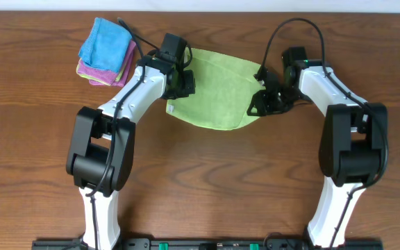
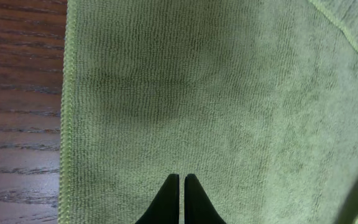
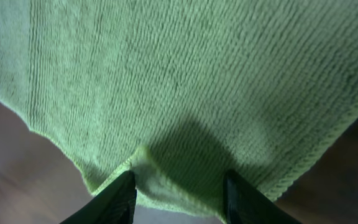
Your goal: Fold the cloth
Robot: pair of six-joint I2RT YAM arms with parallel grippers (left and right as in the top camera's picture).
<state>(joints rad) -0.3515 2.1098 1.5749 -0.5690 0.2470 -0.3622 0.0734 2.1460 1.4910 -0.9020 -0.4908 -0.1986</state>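
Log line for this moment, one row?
green cloth: lying spread | left jaws: shut over it | right jaws: open at its edge

Near half of the worktop (image 1: 214, 180) between the two arm bases was bare wood, open to a pass from either side. The far left corner was blocked by a stack of folded cloths (image 1: 107, 52), with the left arm (image 1: 127, 97) just beside it. The green cloth (image 1: 217, 87) covered the far middle, the right arm (image 1: 332, 87) reaching over its right edge; the far right corner beyond was bare.
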